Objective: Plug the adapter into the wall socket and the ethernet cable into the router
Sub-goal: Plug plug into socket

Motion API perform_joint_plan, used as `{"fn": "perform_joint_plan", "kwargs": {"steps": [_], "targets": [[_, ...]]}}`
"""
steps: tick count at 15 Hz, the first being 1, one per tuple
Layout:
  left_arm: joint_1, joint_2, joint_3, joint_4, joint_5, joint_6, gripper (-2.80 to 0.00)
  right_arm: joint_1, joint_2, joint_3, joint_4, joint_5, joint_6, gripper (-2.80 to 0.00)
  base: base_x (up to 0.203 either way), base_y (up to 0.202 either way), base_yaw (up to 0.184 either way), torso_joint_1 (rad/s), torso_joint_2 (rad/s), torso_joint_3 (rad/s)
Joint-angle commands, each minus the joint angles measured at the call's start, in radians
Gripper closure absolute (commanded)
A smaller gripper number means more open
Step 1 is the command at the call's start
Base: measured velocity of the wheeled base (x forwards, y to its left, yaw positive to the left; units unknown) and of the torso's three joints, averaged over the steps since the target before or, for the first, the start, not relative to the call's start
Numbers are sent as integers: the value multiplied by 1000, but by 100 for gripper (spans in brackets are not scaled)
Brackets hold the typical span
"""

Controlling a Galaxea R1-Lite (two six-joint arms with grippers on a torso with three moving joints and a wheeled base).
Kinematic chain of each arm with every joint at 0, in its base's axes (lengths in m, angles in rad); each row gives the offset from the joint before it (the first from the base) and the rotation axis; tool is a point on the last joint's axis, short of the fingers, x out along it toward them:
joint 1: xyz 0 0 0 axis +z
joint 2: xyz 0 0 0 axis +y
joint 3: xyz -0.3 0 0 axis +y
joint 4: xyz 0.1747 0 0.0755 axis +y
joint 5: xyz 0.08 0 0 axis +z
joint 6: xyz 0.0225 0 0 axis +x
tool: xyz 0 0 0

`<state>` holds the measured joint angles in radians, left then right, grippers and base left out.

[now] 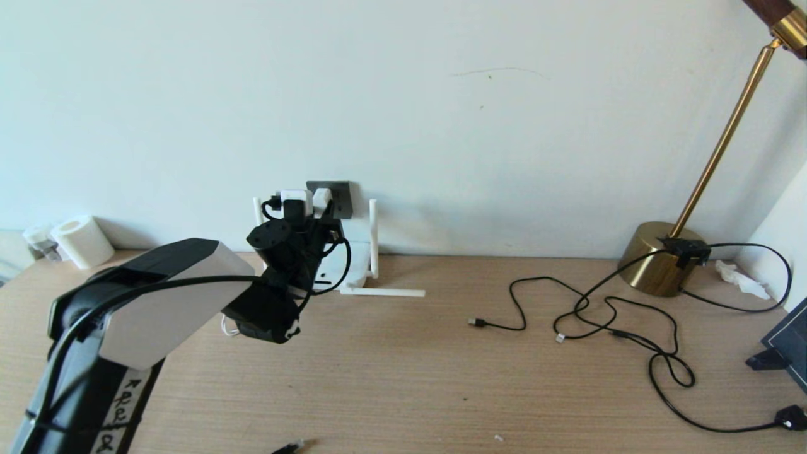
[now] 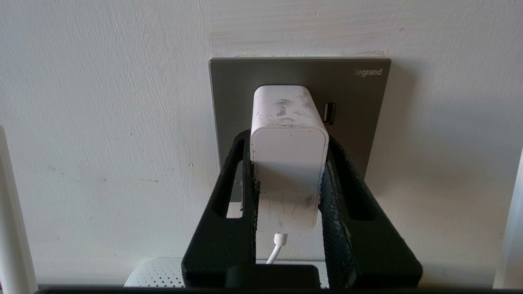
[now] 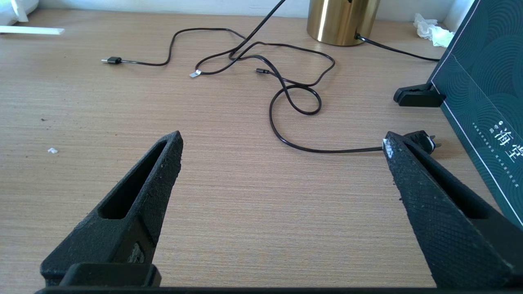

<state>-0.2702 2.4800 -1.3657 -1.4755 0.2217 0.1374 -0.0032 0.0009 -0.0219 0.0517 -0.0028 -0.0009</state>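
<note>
Left gripper (image 2: 288, 179) reaches level toward the wall, fingers (image 2: 245, 183) clamping the adapter (image 2: 286, 155) against the wall socket (image 2: 355, 106).

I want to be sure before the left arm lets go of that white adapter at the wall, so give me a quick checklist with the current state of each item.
1. Grip: left gripper clamps the adapter on both sides: ok.
2. Alignment: adapter sits square in front of the wall socket: ok.
3. Seating: adapter's far end meets the plate and no prongs show, but full insertion: cannot tell.
4. Cord: thin white cord hangs free between the fingers: ok.
5. Router lies below the gripper, its upright antenna off to the side: ok.
6. Right gripper open, empty over the table, away from the loose black cables: ok.
</note>
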Motion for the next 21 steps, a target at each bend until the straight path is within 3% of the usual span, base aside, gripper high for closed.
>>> {"fn": "perform_joint_plan", "kwargs": {"steps": [1, 21], "targets": [[-1, 8, -1, -6, 1, 1, 0, 0, -1, 0, 0, 0, -1, -280, 0, 0, 0, 0, 0, 0], [-3, 31, -29, 1, 4, -2, 0, 0, 1, -1, 0, 0, -1, -280, 0, 0, 0, 0, 0, 0]]}}
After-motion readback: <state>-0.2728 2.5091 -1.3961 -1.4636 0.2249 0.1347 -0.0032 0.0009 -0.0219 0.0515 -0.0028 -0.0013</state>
